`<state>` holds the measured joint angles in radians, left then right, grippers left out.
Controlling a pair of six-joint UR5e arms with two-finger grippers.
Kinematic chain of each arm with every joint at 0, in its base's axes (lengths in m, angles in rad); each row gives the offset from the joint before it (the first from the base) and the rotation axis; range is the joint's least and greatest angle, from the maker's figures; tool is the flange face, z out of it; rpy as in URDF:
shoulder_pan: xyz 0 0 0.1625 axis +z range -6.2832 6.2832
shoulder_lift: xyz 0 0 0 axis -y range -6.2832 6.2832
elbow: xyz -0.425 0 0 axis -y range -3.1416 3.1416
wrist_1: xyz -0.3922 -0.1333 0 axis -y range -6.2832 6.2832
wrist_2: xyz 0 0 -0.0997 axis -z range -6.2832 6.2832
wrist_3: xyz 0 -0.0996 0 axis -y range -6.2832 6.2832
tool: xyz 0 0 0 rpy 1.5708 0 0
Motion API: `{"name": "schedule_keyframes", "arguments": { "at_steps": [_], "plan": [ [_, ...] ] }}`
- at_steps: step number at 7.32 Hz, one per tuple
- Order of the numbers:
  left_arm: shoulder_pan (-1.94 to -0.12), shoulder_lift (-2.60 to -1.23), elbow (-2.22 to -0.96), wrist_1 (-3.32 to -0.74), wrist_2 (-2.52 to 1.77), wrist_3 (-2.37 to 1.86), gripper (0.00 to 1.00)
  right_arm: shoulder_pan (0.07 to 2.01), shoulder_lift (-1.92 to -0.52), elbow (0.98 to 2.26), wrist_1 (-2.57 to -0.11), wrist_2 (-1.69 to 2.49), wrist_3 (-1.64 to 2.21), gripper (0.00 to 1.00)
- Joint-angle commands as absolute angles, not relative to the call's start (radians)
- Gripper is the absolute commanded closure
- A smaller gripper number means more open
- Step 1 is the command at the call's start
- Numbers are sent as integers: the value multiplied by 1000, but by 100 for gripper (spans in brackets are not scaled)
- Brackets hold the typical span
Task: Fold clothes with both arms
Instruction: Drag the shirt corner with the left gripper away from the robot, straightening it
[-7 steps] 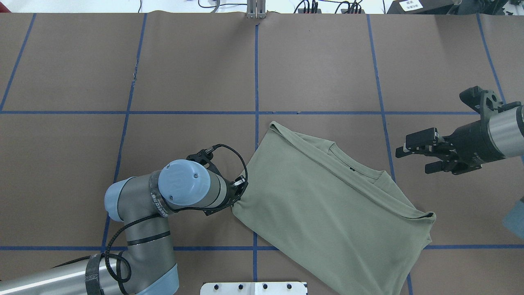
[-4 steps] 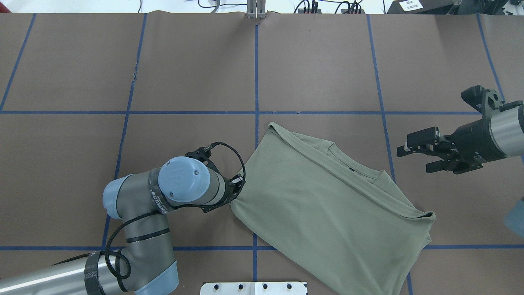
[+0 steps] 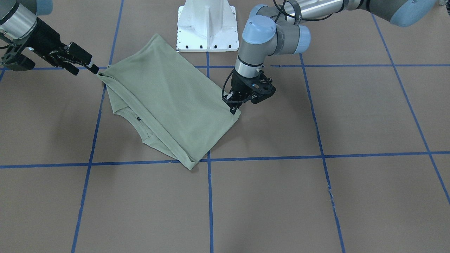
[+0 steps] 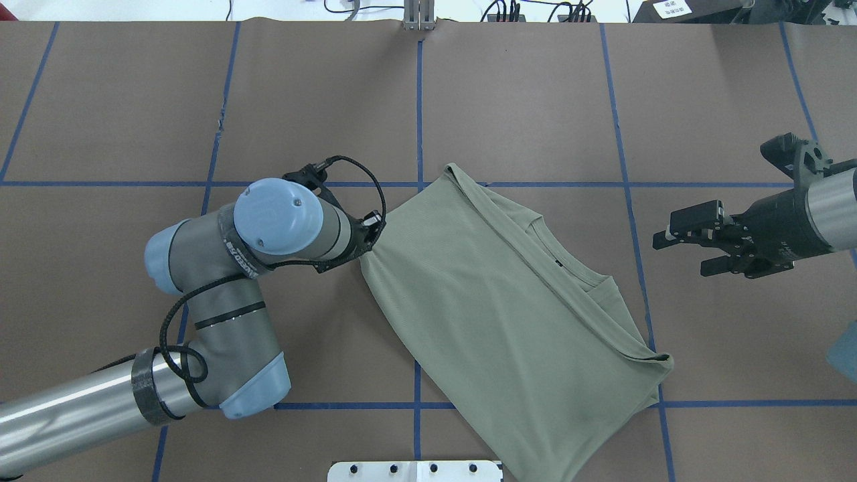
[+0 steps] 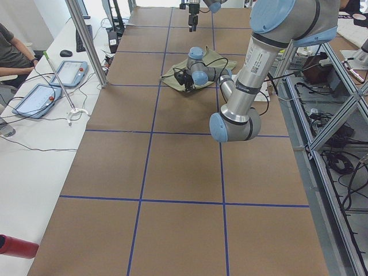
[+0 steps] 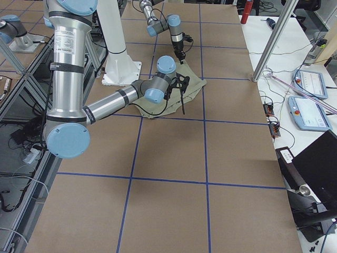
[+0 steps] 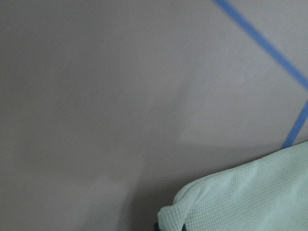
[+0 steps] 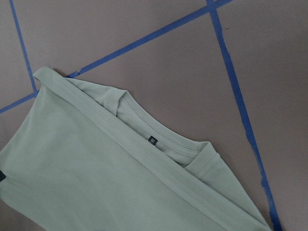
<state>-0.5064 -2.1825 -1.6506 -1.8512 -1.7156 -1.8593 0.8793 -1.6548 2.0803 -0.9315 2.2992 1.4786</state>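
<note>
Centre of the overhead frame: I'm holding the half-folded shirt (image 4: 509,314) by its left corner, left gripper (image 3: 235,108) clamped on it. At frame right the right gripper (image 4: 679,254) is hovering spread, well apart. Likely mid-fold; next needs it grabbing the lower-right corner.

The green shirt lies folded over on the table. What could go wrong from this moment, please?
1. The left gripper pinches only one corner of the shirt; a hard pull may slip the cloth out.
2. The right gripper is open and apart from the shirt, so a one-sided pull may skew or open the folded layers.
3. One shirt corner lies close to the white base; it might catch there.
</note>
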Motion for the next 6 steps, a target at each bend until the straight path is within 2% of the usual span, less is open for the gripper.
{"name": "schedule_keyframes", "arguments": {
  "at_steps": [1,3,6],
  "plan": [
    [-580,-2218,-1565,-1859,-1691,-1787,100,896,-1654,2077,-933,2278,1479,0],
    [-623,-2278,-1478,-1877,-1655,-1753,100,900,-1652,2072,-936,2257,1479,0],
    [-681,-2388,-1211,-2095,-1588,-1688,100,907,-1632,2050,-937,2244,1479,0]
  ]
}}
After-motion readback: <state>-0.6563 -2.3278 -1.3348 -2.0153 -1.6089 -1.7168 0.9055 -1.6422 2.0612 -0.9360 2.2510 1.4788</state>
